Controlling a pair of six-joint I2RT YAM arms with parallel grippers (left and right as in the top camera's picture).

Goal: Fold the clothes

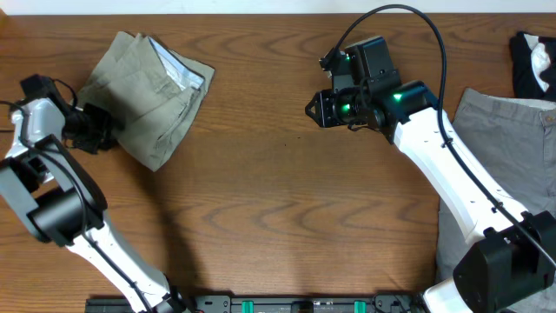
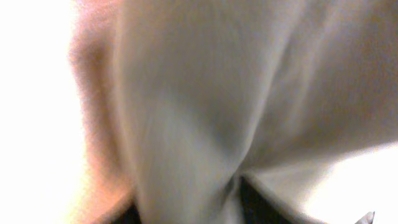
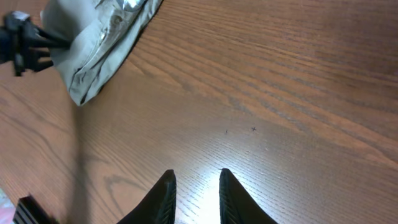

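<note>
khaki-green cotton shorts (image 1: 152, 91) lie bunched into a rough folded wedge on the far left part of the wooden surface (image 1: 261, 200), with a strip of whitish lining (image 1: 180, 71) showing along the upper right edge of the bundle. the left end effector (image 1: 97, 129) sits at the lower left edge of the shorts, touching the cloth. from above its black body hides the fingertips, and its own camera is filled with blurred pale fabric close to the lens, so i cannot tell whether it is parted or clamped on the cloth. the right end effector (image 1: 317, 109) hovers over bare wood near the middle of the surface, well apart from the shorts. in its own camera the two dark fingers (image 3: 165, 193) stand slightly apart, with a narrow strip of wood grain showing between them and nothing held. that same view catches the shorts at the upper left, with the black tip of the left end effector against their side. at the right edge of the surface a pair of grey shorts (image 1: 504, 130) lies flat, and a small black-and-white garment (image 1: 532, 61) sits in the far right corner, both well away from the khaki pair.
</note>
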